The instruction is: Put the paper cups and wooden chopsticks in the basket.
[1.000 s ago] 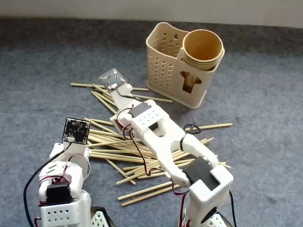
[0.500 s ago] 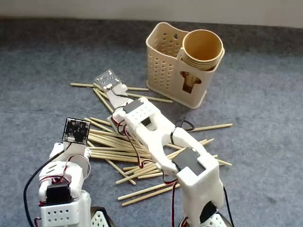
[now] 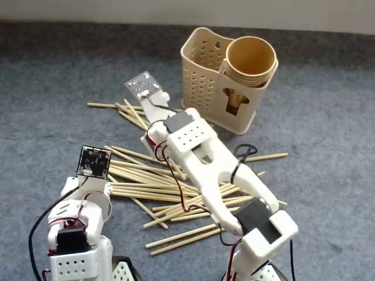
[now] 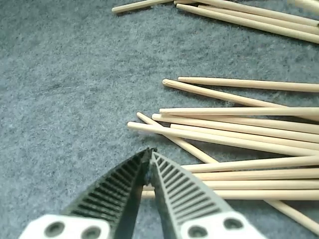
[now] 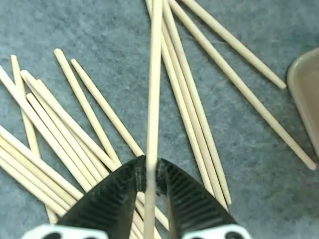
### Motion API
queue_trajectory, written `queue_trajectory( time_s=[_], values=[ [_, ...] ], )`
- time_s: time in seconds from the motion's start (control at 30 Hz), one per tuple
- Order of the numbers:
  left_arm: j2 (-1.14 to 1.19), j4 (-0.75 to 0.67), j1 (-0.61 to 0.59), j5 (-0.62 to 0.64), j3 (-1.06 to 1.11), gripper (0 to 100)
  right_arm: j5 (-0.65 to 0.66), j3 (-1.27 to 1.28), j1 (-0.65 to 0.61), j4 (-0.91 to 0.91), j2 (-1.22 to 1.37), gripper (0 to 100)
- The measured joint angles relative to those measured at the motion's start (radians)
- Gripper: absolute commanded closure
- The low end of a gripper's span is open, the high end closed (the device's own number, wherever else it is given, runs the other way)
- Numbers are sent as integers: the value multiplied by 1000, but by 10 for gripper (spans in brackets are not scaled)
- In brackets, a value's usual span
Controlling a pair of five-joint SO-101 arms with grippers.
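My right gripper (image 5: 151, 162) is shut on one wooden chopstick (image 5: 153, 89), which runs straight out from the jaws above the carpet. Below it lie several loose chopsticks (image 5: 84, 124), and the basket's corner (image 5: 306, 94) shows at the edge. In the high view the right arm (image 3: 193, 146) stretches over the pile of chopsticks (image 3: 137, 175), its wrist just left of the cream basket (image 3: 202, 70). A stack of paper cups (image 3: 251, 57) stands in the basket. My left gripper (image 4: 149, 153) is shut on nothing, low over the carpet beside chopsticks (image 4: 234, 127).
Grey carpet (image 3: 328, 117) covers the whole floor. One stray chopstick (image 3: 266, 156) lies to the right of the right arm, with a black cable loop (image 3: 243, 151) beside it. The left arm (image 3: 82, 216) stands at the near left.
The right arm's wrist has risen a little. The left arm has not moved.
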Motion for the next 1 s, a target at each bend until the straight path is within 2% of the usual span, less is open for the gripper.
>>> queue_trajectory(
  time_s=[0.37, 0.67, 1.0],
  values=[
    [0, 0, 0, 0, 0, 992, 0, 0, 21, 239, -207, 993],
    [0, 0, 0, 0, 0, 992, 9, 23, 49, 370, -232, 993],
    [0, 0, 0, 0, 0, 992, 172, 121, 64, 419, 11, 994]
  ],
)
